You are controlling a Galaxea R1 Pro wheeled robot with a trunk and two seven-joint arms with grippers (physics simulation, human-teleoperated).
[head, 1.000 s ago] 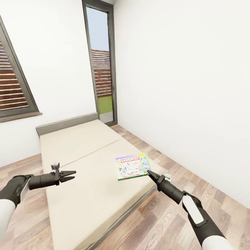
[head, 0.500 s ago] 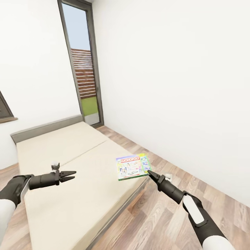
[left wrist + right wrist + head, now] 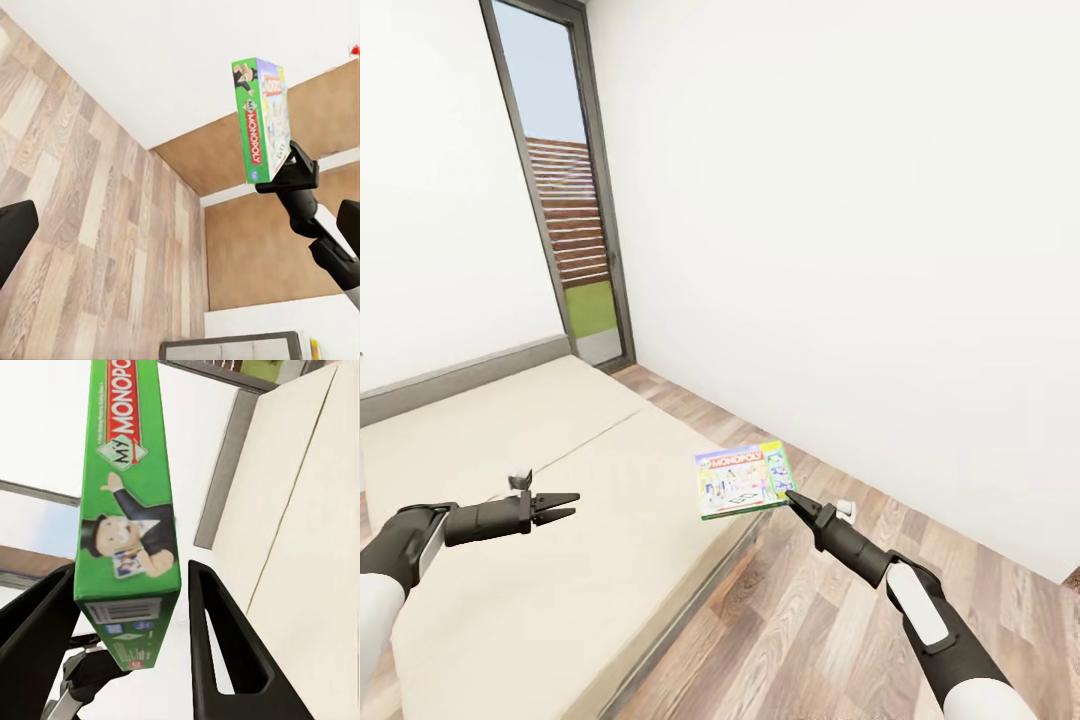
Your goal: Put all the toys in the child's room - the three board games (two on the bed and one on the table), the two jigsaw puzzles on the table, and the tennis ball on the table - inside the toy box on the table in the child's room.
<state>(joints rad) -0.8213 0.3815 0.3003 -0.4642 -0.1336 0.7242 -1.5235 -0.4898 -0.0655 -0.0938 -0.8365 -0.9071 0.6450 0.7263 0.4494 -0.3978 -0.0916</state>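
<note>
A green-edged white Monopoly board game [image 3: 743, 480] is held off the bed by my right gripper [image 3: 792, 497], which is shut on the box's edge. In the right wrist view the box [image 3: 131, 510] sits between the two black fingers [image 3: 217, 645]. In the left wrist view the same box [image 3: 262, 120] and the right gripper [image 3: 296, 169] show in the air over the wood floor. My left gripper [image 3: 565, 505] hovers open above the beige bed [image 3: 510, 600] with nothing between its fingers. The table shows in part at the bottom edge of the left wrist view, with colourful things on it.
A tall glass door [image 3: 565, 200] stands at the far end of the bed. A white wall [image 3: 860, 250] runs along the right. Wood-plank floor [image 3: 830, 620] lies between the bed and that wall. A dark-framed object [image 3: 232, 349] shows low on the floor.
The whole view has swung to the right, so the bed and glass door sit further left in the picture. Both arms and the held box keep their pose.
</note>
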